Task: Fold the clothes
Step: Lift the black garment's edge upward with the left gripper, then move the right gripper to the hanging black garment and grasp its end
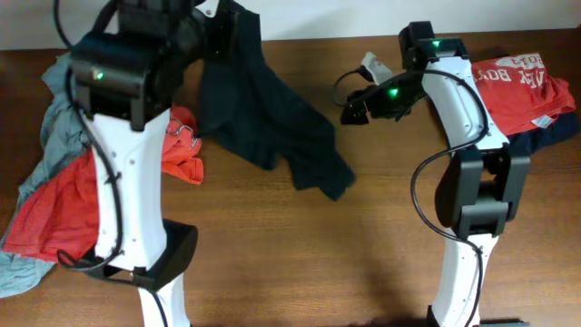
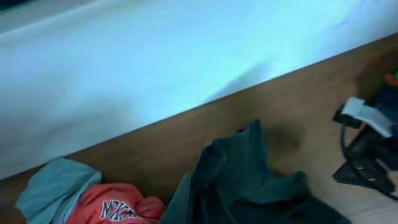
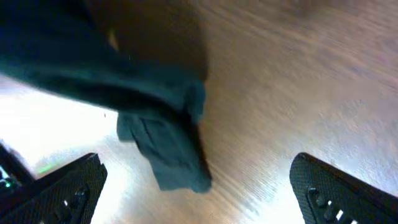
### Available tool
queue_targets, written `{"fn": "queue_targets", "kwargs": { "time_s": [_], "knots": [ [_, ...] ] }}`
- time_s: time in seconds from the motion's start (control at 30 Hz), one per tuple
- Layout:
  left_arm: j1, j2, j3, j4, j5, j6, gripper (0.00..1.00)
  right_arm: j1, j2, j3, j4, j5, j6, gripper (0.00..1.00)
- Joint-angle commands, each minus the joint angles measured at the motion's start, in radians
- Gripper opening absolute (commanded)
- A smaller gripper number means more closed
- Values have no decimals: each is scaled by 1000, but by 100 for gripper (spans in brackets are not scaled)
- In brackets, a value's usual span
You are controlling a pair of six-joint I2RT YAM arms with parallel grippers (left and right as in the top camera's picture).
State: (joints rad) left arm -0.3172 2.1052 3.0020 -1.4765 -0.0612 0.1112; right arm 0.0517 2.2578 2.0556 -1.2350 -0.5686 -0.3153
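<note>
**Dark shirt hung from left claw; right claw released**

Left gripper [image 1: 223, 29]: at the far edge of the table [image 1: 272, 263], largely hidden by its own arm in the overhead view. Its fingers do not show in the left wrist view. The top corner of the shirt [image 1: 272, 118] rises to it, above the table's back edge, so I log it as grasping the shirt.

Shirt: dark teal and unfolded. From the raised corner it drapes diagonally across the table toward the centre, with a crumpled sleeve end lying flat nearest the middle. In the left wrist view it bunches at the bottom of the frame, with the pale wall [image 2: 155, 68] behind.

Right gripper [image 1: 349, 112]: low over the bare wood, just beside the shirt's right edge. In the right wrist view the fingers [image 3: 62, 193] stand wide apart with nothing between the pads. The sleeve end lies on the table just ahead of them, apart from both.

Other clothes:
- A pile [image 1: 54, 182] of grey-blue and red cloth lies at the left edge, beside the left arm.
- A red shirt [image 1: 517, 86] with white lettering lies flat at the far right, on top of a dark garment [image 1: 556, 132].
</note>
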Motion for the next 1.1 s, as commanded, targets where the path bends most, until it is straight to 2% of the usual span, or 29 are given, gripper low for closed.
{"fn": "queue_targets", "kwargs": {
  "time_s": [0.0, 0.4, 0.77, 1.07],
  "knots": [
    [6, -3, 4, 3, 24, -2, 1, 50, -26, -34, 27, -72, -84, 98],
    [6, -3, 4, -5, 24, -2, 0, 151, -23, -57, 153, -78, -256, 98],
    [6, -26, 4, -20, 24, -2, 1, 159, 38, -57, 347, -76, -284, 99],
    [6, -56, 4, -23, 20, -1, 1, 164, 95, -57, 382, -138, -298, 99]
  ]
}}
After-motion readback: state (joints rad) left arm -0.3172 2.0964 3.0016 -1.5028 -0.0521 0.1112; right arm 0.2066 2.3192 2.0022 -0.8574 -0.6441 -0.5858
